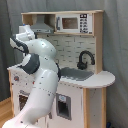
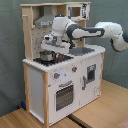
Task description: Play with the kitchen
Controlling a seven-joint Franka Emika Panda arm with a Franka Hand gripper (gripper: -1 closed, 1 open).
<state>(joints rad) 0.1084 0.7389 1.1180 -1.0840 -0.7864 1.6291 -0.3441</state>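
Kitchen [image 2: 60, 75] play underway: gripper [image 2: 50, 44], grip state indeterminate, hovers directly above a metal pot [image 2: 46, 55] on the stovetop [image 2: 50, 60]; remaining steps unclear.

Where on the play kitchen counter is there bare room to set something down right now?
The rounded counter end, beyond the black faucet, is bare in the first exterior view. The stovetop is crowded: a metal pot sits there with the gripper just above it. The sink lies under the arm.

One toy kitchen [image 2: 60, 75] with one microwave [image 1: 74, 23], one black faucet [image 1: 84, 59], one oven door [image 2: 64, 95], and one metal pot [image 2: 47, 55]. One robot arm [image 2: 92, 32].
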